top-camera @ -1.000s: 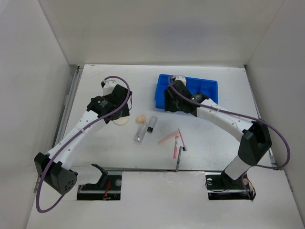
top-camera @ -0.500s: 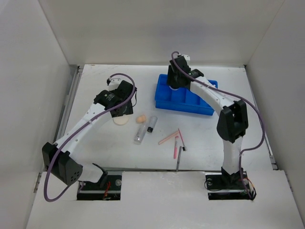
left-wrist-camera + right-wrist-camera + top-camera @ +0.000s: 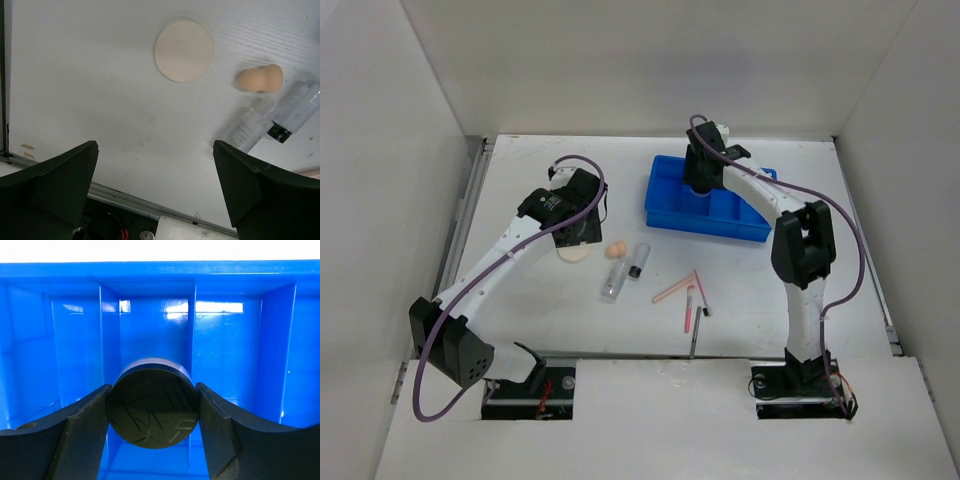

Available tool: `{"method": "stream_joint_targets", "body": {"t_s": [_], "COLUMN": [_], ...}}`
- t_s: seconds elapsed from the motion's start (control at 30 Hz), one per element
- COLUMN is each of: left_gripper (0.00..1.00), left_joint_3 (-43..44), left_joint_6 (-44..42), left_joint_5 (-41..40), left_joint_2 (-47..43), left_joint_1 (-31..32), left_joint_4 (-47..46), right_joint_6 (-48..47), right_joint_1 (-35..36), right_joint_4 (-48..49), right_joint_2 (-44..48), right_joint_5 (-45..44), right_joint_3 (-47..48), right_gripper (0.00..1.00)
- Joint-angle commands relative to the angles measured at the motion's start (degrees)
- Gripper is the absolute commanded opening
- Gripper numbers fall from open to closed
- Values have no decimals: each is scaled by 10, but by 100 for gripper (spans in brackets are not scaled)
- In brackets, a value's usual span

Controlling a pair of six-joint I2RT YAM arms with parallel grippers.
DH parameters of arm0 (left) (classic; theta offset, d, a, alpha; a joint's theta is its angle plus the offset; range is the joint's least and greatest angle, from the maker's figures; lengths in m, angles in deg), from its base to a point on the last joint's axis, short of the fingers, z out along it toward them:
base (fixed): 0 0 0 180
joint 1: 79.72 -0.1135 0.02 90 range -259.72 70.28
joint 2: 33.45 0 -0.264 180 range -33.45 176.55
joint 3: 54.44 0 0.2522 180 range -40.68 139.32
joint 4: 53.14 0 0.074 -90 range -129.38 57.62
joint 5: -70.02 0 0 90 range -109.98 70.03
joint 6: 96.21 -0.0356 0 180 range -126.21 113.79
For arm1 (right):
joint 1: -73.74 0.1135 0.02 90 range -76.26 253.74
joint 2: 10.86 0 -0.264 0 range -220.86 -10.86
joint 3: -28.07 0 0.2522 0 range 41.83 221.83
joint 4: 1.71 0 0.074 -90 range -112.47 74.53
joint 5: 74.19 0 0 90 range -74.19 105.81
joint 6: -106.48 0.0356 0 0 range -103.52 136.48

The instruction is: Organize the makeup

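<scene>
Right gripper (image 3: 152,390) clamps the black jar (image 3: 152,410) over a middle slot of the blue tray (image 3: 75,340); released off-centre, it could clip a divider — tip, roll; left gripper (image 3: 155,145) gapes empty above the puff (image 3: 184,50).

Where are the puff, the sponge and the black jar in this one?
puff (image 3: 184,50): left wrist view, centre of its flat round face.
sponge (image 3: 260,79): left wrist view, middle of its body.
jar (image 3: 153,408): right wrist view, centre of its round black face.
</scene>
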Motion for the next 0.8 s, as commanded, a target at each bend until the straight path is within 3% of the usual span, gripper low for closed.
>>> {"method": "stream_joint_targets", "body": {"t_s": [0.0,0.07,0.1,0.2,0.4,0.53,0.77], "left_gripper": [100,100,100,100,100,100,88], "left_joint_3": [20,20,20,20,34,34,11], "left_joint_6": [-12,-12,-12,-18,-46,-64,-78], "left_joint_5": [13,13,13,34,103,126,126], "left_joint_2": [-3,-3,-3,3,23,43,109], "left_joint_1": [-3,-3,-3,-3,-3,38,99], "left_joint_4": [2,2,2,2,-6,-35,-69], "right_joint_6": [-1,-1,-1,-1,-1,-1,-1], "right_joint_1": [1,1,1,1,1,1,1], "right_joint_4": [7,7,2,-4,-28,-23,-23], "right_joint_2": [-9,-14,-14,-5,69,165,332], "right_joint_5": [-10,-10,-10,-10,-22,-33,-56], "right_joint_3": [20,26,26,31,43,-41,-191], "right_gripper": [71,78,89,100,100,98,98]}}
